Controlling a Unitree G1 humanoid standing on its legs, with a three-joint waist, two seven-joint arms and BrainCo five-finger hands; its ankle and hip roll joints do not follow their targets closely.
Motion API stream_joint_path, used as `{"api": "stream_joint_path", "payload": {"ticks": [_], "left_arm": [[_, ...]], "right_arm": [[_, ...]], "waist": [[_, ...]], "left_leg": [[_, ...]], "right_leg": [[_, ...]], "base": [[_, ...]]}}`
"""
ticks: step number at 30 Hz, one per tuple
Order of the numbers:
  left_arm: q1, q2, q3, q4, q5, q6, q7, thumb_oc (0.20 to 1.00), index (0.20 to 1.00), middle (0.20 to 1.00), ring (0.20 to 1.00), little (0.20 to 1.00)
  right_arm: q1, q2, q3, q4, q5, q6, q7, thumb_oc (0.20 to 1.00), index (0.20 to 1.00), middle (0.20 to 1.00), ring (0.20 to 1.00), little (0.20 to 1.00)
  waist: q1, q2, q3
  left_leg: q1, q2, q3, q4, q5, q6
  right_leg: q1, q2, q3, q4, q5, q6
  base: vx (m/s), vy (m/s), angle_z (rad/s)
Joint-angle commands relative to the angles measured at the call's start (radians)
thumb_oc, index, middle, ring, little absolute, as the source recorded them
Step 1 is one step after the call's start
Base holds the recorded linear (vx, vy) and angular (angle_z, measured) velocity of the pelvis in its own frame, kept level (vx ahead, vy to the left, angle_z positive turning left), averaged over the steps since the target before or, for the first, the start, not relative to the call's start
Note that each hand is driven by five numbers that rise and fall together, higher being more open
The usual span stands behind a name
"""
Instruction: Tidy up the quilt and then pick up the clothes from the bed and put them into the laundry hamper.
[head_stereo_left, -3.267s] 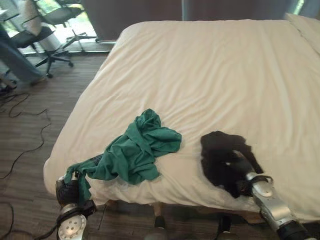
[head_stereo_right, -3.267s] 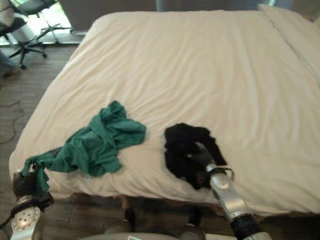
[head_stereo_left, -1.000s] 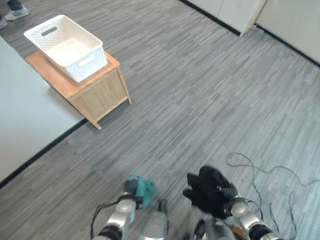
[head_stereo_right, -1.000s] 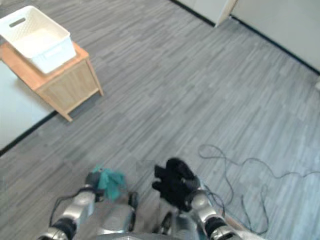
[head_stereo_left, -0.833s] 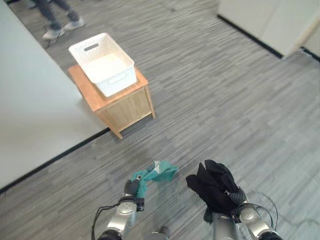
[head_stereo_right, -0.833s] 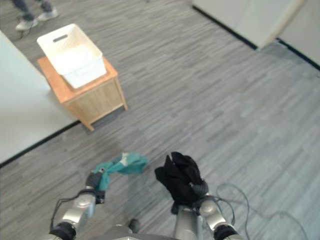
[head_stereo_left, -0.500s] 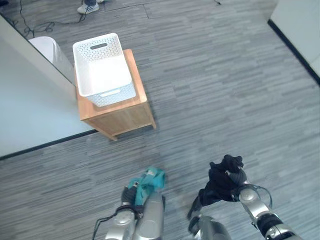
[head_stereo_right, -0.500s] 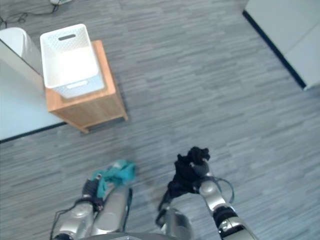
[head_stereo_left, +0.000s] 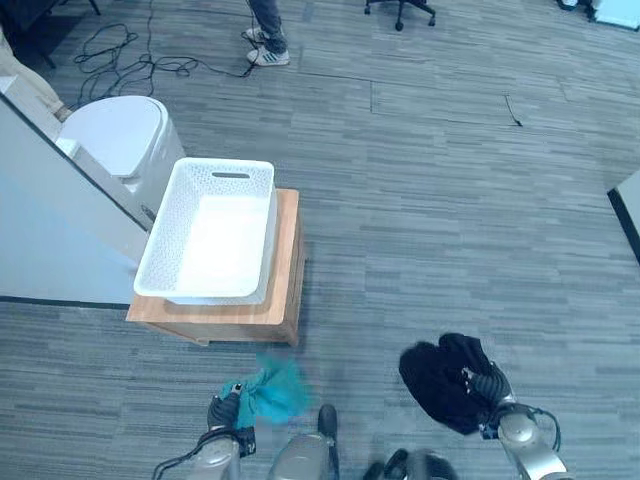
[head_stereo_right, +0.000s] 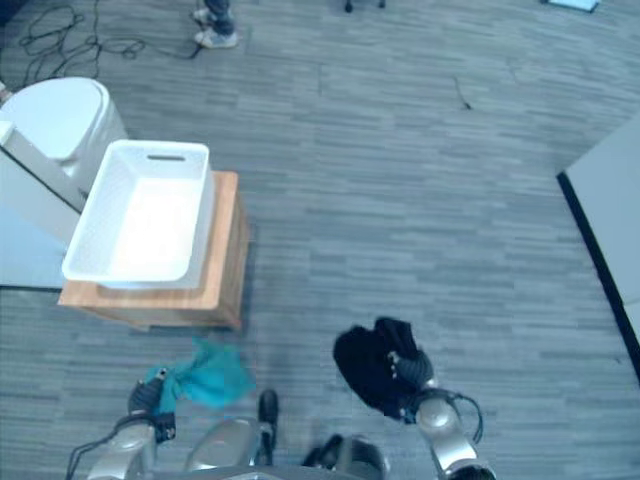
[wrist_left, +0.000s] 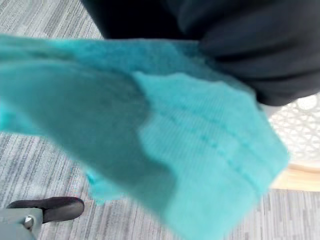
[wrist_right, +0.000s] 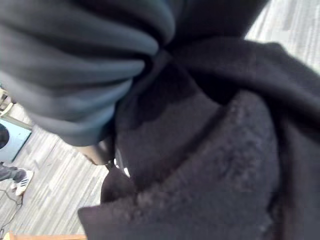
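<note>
A white lattice laundry hamper (head_stereo_left: 228, 164) sits on a low wooden stand (head_stereo_left: 287, 260), ahead and a little to my left. My left hand (head_stereo_left: 222, 412) is low in the eye views, shut on a bunched teal garment (head_stereo_left: 272, 390) that hangs just short of the stand's near edge. The same teal cloth (wrist_left: 150, 130) is close up in the left wrist view, with the hamper's lattice (wrist_left: 300, 120) past it. To the right, my right hand (head_stereo_left: 492, 384) is shut on a crumpled black garment (head_stereo_left: 440, 382), held above the floor. The black fabric (wrist_right: 200, 150) lies against the right wrist camera.
A white partition (head_stereo_left: 50, 220) runs along the left, with a white toilet (head_stereo_left: 115, 135) behind the hamper. Cables (head_stereo_left: 120, 60) lie on the grey plank floor at the back left, near a person's legs (head_stereo_left: 265, 30). A chair base (head_stereo_left: 400, 8) stands at the far edge.
Both garments were lifted off the bed and are carried in my hands. The camera has swung round, so the hamper now stands nearer and ahead to my left. The black garment hangs lower.
</note>
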Motion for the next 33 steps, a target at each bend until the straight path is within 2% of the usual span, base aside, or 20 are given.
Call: {"api": "stream_joint_path", "payload": {"ticks": [1,2,3,6,7,9,10,11,12,13,16,18,21,24,25,26,27,30,32,33], "left_arm": [[-0.028,0.072,-0.022,-0.042,0.023,-0.064,0.037,0.2,0.2,0.2,0.2,0.2],[-0.028,0.072,-0.022,-0.042,0.023,-0.064,0.037,0.2,0.2,0.2,0.2,0.2],[-0.043,0.082,-0.01,-0.008,0.051,-0.043,0.056,0.2,0.2,0.2,0.2,0.2],[-0.047,0.07,-0.009,-0.024,0.031,-0.071,0.058,0.2,0.2,0.2,0.2,0.2],[-0.034,0.063,0.005,-0.044,0.022,-0.078,0.05,0.2,0.2,0.2,0.2,0.2],[0.008,0.063,0.018,-0.113,0.012,-0.084,0.032,0.2,0.2,0.2,0.2,0.2],[0.022,0.068,0.028,-0.12,0.016,-0.081,0.014,0.2,0.2,0.2,0.2,0.2],[0.021,0.069,0.028,-0.12,0.016,-0.081,0.014,0.2,0.2,0.2,0.2,0.2],[0.019,0.072,0.034,-0.104,0.022,-0.071,0.008,0.2,0.2,0.2,0.2,0.2],[0.019,0.072,0.034,-0.104,0.022,-0.071,0.008,0.2,0.2,0.2,0.2,0.2],[0.041,0.064,0.049,-0.082,0.026,-0.062,0.005,0.2,0.2,0.2,0.2,0.2],[0.045,0.062,0.059,-0.048,0.013,-0.06,0.01,0.2,0.2,0.2,0.2,0.2],[0.044,0.051,0.063,-0.001,-0.022,-0.069,0.032,0.2,0.2,0.2,0.2,0.2],[0.04,0.065,0.06,0.014,-0.026,-0.057,0.018,0.2,0.2,0.2,0.2,0.2],[0.04,0.084,0.064,0.009,-0.014,-0.051,0.024,0.2,0.2,0.2,0.2,0.2],[0.034,0.103,0.062,-0.006,-0.002,-0.052,0.027,0.2,0.2,0.2,0.2,0.2],[0.031,0.118,0.061,-0.02,0.01,-0.056,0.029,0.2,0.2,0.2,0.2,0.2],[0.01,0.143,0.061,-0.052,0.007,-0.061,0.032,0.2,0.2,0.2,0.2,0.2],[-0.005,0.158,0.062,-0.099,-0.013,-0.069,0.036,0.2,0.2,0.2,0.2,0.2],[-0.014,0.167,0.064,-0.13,-0.027,-0.082,0.037,0.2,0.2,0.2,0.2,0.2]], "right_arm": [[-0.087,0.0,-0.025,-0.011,-0.027,-0.053,0.007,0.2,0.2,0.2,0.2,0.2],[-0.088,0.0,-0.025,-0.011,-0.027,-0.053,0.007,0.2,0.2,0.2,0.2,0.2],[-0.086,-0.004,-0.027,0.017,-0.037,-0.043,0.004,0.2,0.2,0.2,0.2,0.2],[-0.134,-0.002,0.009,0.01,-0.041,-0.049,0.016,0.2,0.2,0.2,0.2,0.2],[-0.146,0.0,0.01,-0.002,-0.04,-0.058,0.027,0.2,0.2,0.2,0.2,0.2],[-0.155,-0.022,0.004,-0.029,-0.036,-0.07,0.027,0.2,0.2,0.2,0.2,0.2],[-0.176,-0.041,0.001,-0.034,-0.028,-0.061,0.026,0.2,0.2,0.2,0.2,0.2],[-0.178,-0.041,0.001,-0.034,-0.028,-0.061,0.026,0.2,0.2,0.2,0.2,0.2],[-0.199,-0.046,0.006,-0.022,-0.035,-0.043,0.025,0.2,0.2,0.2,0.2,0.2],[-0.2,-0.046,0.006,-0.021,-0.035,-0.044,0.025,0.2,0.2,0.2,0.2,0.2],[-0.212,-0.049,0.01,0.005,-0.05,-0.029,0.018,0.2,0.2,0.2,0.2,0.2],[-0.227,-0.04,0.015,0.029,-0.043,-0.028,0.009,0.2,0.2,0.2,0.2,0.2],[-0.235,-0.011,0.021,0.027,-0.048,-0.034,-0.009,0.2,0.2,0.2,0.2,0.2],[-0.227,0.013,0.005,0.031,-0.044,-0.034,-0.017,0.2,0.2,0.2,0.2,0.2],[-0.224,0.034,-0.007,0.017,-0.045,-0.032,-0.028,0.2,0.2,0.2,0.2,0.2],[-0.229,0.036,-0.014,0.008,-0.043,-0.032,-0.033,0.2,0.2,0.2,0.2,0.2],[-0.234,0.036,-0.02,0.004,-0.043,-0.031,-0.038,0.2,0.2,0.2,0.2,0.2],[-0.249,0.026,-0.04,-0.02,-0.034,-0.032,-0.048,0.2,0.2,0.2,0.2,0.2],[-0.261,-0.002,-0.066,-0.08,-0.017,-0.038,-0.059,0.2,0.2,0.2,0.2,0.2],[-0.263,-0.03,-0.088,-0.13,-0.004,-0.047,-0.068,0.2,0.2,0.2,0.2,0.2]], "waist": [[-0.082,-0.016,0.065],[-0.084,-0.017,0.065],[-0.079,-0.034,0.063],[-0.07,-0.041,0.053],[-0.07,-0.03,0.044],[-0.061,-0.036,0.046],[-0.04,-0.052,0.066],[-0.043,-0.054,0.064],[-0.02,-0.056,0.066],[-0.021,-0.056,0.066],[0.01,-0.038,0.033],[0.024,-0.039,0.017],[0.065,-0.045,0.012],[0.059,-0.072,0.007],[0.034,-0.083,0.012],[0.013,-0.083,0.017],[-0.001,-0.072,0.019],[-0.027,-0.059,0.028],[-0.052,-0.065,0.048],[-0.066,-0.077,0.055]], "left_leg": [[0.177,0.022,-0.089,-0.198,-0.045,-0.184],[0.175,0.021,-0.091,-0.198,-0.043,-0.184],[0.179,0.014,-0.127,-0.185,-0.063,-0.191],[0.194,0.025,-0.157,-0.128,-0.107,-0.212],[0.181,0.03,-0.151,-0.074,-0.086,-0.229],[0.116,0.054,-0.064,0.064,-0.033,-0.258],[0.003,0.112,0.076,0.206,-0.014,-0.253],[-0.003,0.109,0.074,0.205,-0.01,-0.252],[-0.074,0.118,0.166,0.187,-0.034,-0.233],[-0.074,0.117,0.166,0.189,-0.035,-0.232],[-0.127,0.101,0.255,0.001,0.07,-0.23],[-0.155,0.134,0.297,-0.11,0.137,-0.26],[-0.176,0.163,0.228,-0.176,0.206,-0.258],[-0.143,0.144,0.236,-0.179,0.206,-0.236],[-0.066,0.116,0.243,-0.201,0.169,-0.206],[-0.032,0.112,0.244,-0.212,0.154,-0.195],[-0.006,0.123,0.235,-0.22,0.14,-0.19],[0.036,0.141,0.225,-0.237,0.122,-0.193],[0.06,0.148,0.194,-0.237,0.113,-0.209],[0.075,0.141,0.166,-0.236,0.101,-0.223]], "right_leg": [[0.039,-0.006,0.297,-0.668,0.26,0.059],[0.04,-0.008,0.296,-0.672,0.264,0.059],[0.056,0.005,0.35,-0.731,0.268,0.064],[0.069,-0.009,0.301,-0.681,0.281,0.054],[0.082,-0.003,0.276,-0.686,0.274,0.044],[0.145,-0.018,0.214,-0.727,0.273,0.03],[0.227,-0.03,0.147,-0.774,0.254,0.015],[0.223,-0.032,0.145,-0.775,0.257,0.015],[0.284,-0.022,0.099,-0.809,0.227,0.007],[0.285,-0.022,0.098,-0.809,0.227,0.007],[0.346,0.025,0.061,-0.824,0.169,0.012],[0.401,0.048,0.05,-0.823,0.113,0.022],[0.453,0.043,0.036,-0.767,0.088,0.035],[0.428,0.01,0.056,-0.619,0.111,0.046],[0.337,-0.046,0.091,-0.393,0.206,0.084],[0.288,-0.057,0.124,-0.292,0.282,0.101],[0.238,-0.06,0.145,-0.215,0.306,0.108],[0.155,-0.064,0.149,-0.169,0.296,0.095],[0.118,-0.058,0.137,-0.264,0.264,0.082],[0.109,-0.051,0.172,-0.382,0.223,0.072]], "base": [[0.53,-0.315,2.24],[0.5,-0.334,2.91],[0.43,-0.269,3.67],[0.42,-0.217,2.22],[0.47,-0.176,1.23],[0.35,-0.206,1.29],[0.21,-0.223,1.45],[0.29,-0.235,1.5],[0.15,-0.079,1.01],[0.28,-0.083,0.86],[0.36,0.021,0.83],[0.5,0.076,0.53],[0.49,0.236,0.11],[0.27,0.175,-0.25],[0.45,0.305,-0.05],[0.45,0.309,0.1],[0.22,0.131,0.26],[0.34,0.06,0.41],[0.32,-0.133,0.53],[0.38,-0.274,0.71]]}}
